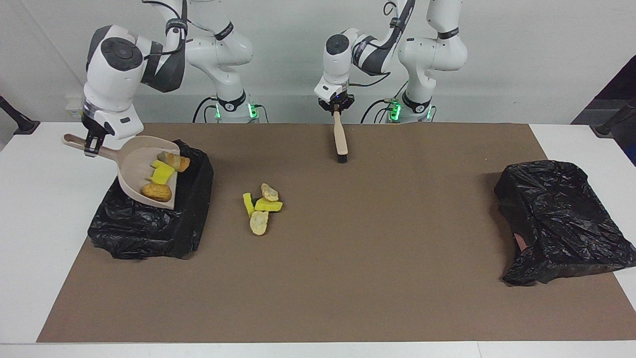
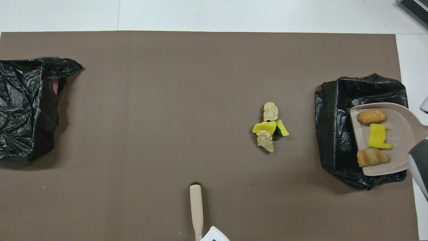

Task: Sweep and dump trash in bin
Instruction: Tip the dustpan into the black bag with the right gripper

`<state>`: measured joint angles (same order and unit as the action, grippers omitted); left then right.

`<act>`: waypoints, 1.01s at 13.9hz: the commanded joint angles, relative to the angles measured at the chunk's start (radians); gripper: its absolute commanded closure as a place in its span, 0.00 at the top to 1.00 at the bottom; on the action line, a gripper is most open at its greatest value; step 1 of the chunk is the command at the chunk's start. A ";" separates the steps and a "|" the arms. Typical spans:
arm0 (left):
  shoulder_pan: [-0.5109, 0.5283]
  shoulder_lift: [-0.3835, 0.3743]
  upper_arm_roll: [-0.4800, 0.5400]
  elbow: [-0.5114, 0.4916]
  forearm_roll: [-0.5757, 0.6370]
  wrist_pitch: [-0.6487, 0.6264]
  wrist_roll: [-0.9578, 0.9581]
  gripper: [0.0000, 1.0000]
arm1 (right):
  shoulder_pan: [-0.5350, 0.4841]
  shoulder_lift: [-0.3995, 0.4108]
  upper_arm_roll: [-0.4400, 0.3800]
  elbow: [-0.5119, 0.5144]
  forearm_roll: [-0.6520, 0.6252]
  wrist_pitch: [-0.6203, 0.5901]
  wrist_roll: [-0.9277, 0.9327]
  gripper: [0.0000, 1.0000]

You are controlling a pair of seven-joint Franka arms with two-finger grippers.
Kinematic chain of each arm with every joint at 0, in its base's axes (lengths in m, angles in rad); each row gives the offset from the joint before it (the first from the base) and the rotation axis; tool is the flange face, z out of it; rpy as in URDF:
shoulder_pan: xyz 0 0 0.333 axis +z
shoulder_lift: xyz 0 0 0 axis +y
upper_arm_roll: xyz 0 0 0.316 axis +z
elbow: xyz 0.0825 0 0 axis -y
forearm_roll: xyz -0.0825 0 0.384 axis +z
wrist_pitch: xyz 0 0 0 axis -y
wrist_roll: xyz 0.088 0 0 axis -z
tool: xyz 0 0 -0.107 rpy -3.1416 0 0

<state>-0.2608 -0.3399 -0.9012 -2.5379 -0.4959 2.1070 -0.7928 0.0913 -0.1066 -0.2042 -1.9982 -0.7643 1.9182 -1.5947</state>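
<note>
Right gripper (image 1: pixel 93 144) clamped on the handle of the beige dustpan (image 1: pixel 130 164), held tilted over the black-bagged bin (image 1: pixel 149 223) at the right arm's end of the table. In the pan: two tan bread lumps (image 2: pixel 371 117) and one yellow sponge chunk (image 2: pixel 379 136). Four more trash scraps (image 1: pixel 261 206) lie on the brown mat (image 1: pixel 348 258), beside the bin toward the table middle. Left gripper (image 1: pixel 336 107) pinches the beige hand brush (image 1: pixel 340 139), bristles down near the mat's robot-side edge. A second black bag (image 1: pixel 556 219) sits at the left arm's end. No readable labels or writing.
</note>
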 commanded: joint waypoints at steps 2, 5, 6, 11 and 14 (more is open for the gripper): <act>0.002 0.005 0.007 -0.016 -0.023 0.010 0.055 0.81 | -0.001 -0.056 0.014 -0.053 -0.070 -0.005 0.012 0.00; 0.054 0.004 0.030 0.002 -0.018 0.005 0.130 1.00 | 0.001 -0.059 0.037 -0.050 -0.118 -0.050 0.018 0.00; 0.061 0.004 0.056 0.025 -0.006 0.005 0.154 1.00 | 0.001 -0.061 0.046 -0.044 -0.128 -0.079 0.022 0.00; 0.061 0.048 0.334 0.143 0.222 0.002 0.334 1.00 | -0.001 -0.120 0.057 -0.042 -0.159 -0.169 0.015 0.00; 0.035 0.162 0.562 0.342 0.438 -0.120 0.377 1.00 | -0.001 -0.124 0.057 -0.034 -0.161 -0.173 0.007 0.00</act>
<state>-0.2040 -0.2847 -0.4415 -2.3435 -0.1674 2.0764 -0.4432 0.0948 -0.2130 -0.1539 -2.0199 -0.8931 1.7557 -1.5831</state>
